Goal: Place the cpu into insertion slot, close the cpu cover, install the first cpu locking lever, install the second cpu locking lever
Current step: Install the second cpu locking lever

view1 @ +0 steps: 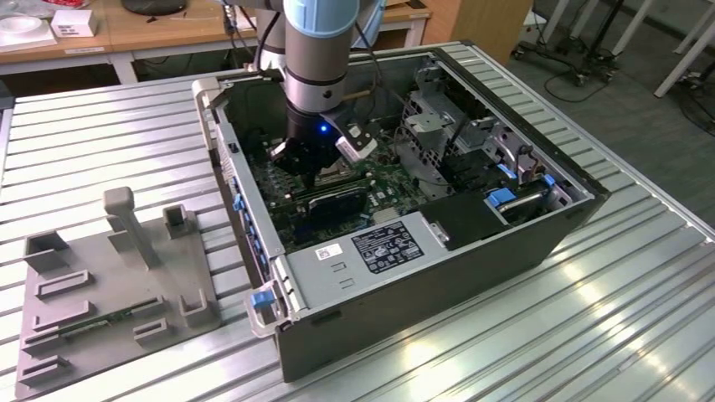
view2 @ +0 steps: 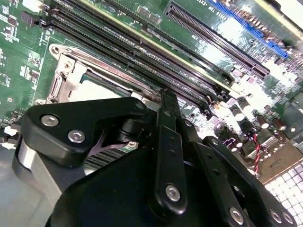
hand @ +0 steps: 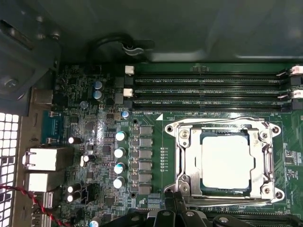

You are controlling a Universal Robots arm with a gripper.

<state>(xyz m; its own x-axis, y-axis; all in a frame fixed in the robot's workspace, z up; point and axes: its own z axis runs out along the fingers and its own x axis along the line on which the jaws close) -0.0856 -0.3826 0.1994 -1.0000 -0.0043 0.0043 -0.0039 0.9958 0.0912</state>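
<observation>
Silver metal frames the scene: the cpu cover (hand: 225, 163) lies flat and closed over the insertion slot (hand: 204, 137), and the cpu (hand: 225, 161) sits inside it, its pale top showing through the cover's square window in the first wrist view. Thin wire levers (hand: 222, 122) run along the edges of the cover. Beside the socket, long black memory slots (hand: 208, 92) lie in a parallel row on the green circuit board (hand: 151, 118), and a column of small capacitors (hand: 120, 158) stands on the socket's other side.

In the exterior view the arm (view1: 318, 50) reaches down into the open computer case (view1: 447, 251), which rests on a ribbed metal table (view1: 112, 142). The end effector (view1: 316, 159) hangs low over the board, just above the socket area. A grey fixture tray (view1: 112, 285) lies on the table towards the exterior view's left of the case.

In the second wrist view the black linkage of the end effector (view2: 163, 101) hides much of the socket; its fingers are clenched, with nothing between them.
</observation>
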